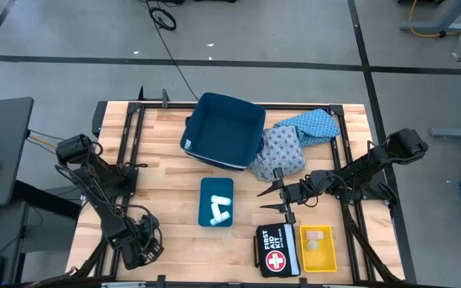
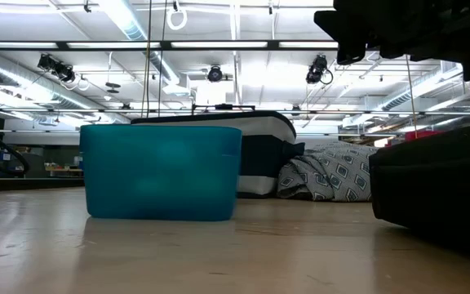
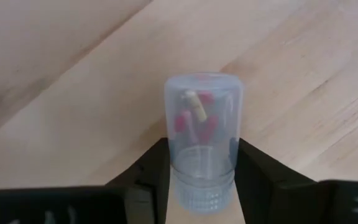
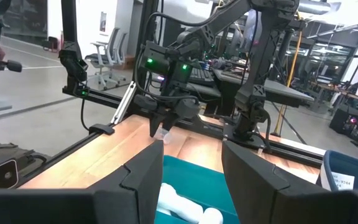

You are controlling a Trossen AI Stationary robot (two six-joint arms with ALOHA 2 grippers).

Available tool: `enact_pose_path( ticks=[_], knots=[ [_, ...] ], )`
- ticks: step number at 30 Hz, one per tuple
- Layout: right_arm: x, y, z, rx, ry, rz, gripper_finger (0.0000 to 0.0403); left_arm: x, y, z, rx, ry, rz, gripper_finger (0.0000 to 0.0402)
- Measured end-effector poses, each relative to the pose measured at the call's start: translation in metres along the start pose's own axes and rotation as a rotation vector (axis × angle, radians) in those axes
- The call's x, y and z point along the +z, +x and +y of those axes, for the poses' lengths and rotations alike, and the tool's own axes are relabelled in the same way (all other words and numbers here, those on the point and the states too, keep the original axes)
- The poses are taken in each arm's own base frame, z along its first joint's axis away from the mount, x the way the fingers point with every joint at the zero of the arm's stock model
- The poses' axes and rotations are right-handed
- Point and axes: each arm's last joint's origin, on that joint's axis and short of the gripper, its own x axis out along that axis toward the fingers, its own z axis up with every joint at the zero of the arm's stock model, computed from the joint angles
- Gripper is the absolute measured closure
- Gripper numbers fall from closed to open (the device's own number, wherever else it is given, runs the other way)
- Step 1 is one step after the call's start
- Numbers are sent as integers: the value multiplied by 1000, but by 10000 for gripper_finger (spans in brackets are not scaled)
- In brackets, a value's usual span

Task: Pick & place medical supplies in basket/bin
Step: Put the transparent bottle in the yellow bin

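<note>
On the wooden counter (image 1: 166, 172), the left pincer (image 1: 138, 248) sits low at the near left corner, and from above its fingertips are lost in the dark bulk of the wrist; only the left wrist view shows it clamped on a small clear vial (image 3: 202, 134) with red and pale capsules inside, the vial's ribbed end showing whole just short of the frame edge between the two dark fingers (image 3: 146, 180). The right pincer (image 1: 277, 194) hangs over the middle of the counter, fingers spread apart, just beside the small teal tray (image 1: 216, 202) that holds white rolls (image 1: 219, 207); how many rolls lie there is hard to count from above, and in the right wrist view the rolls (image 4: 182, 205) are partly hidden behind that arm's own fingers. The large navy bin (image 1: 223, 130) stands at the far middle of the counter, and the patterned cloth garments (image 1: 294, 140), one grey-blue and one lighter blue, lie bunched against its right side, not inside it. Near the front edge a black first aid kit (image 1: 277, 250) lies beside a yellow tray (image 1: 318, 248) holding pale packets too small to make out. In the low view the teal tray (image 2: 161, 171) blocks most of the bin behind it, the garments (image 2: 329, 175) show only as a heap, and a dark mass at the right edge cannot be identified.
</note>
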Motion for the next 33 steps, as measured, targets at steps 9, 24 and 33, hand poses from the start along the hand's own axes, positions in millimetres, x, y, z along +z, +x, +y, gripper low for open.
enact_pose_path(
  ticks=[9, 24, 33],
  knots=[
    [0, 0, 0, 0, 0, 0, 231, 7, -1, -3, -94, 120, -255, 273],
    [0, 0, 0, 0, 5, 0, 231, 48, -5, -31, -73, 613, -820, 273],
    [0, 0, 0, -1, 8, 1, 231, 108, -16, -78, -32, 909, -1027, 273]
  ],
)
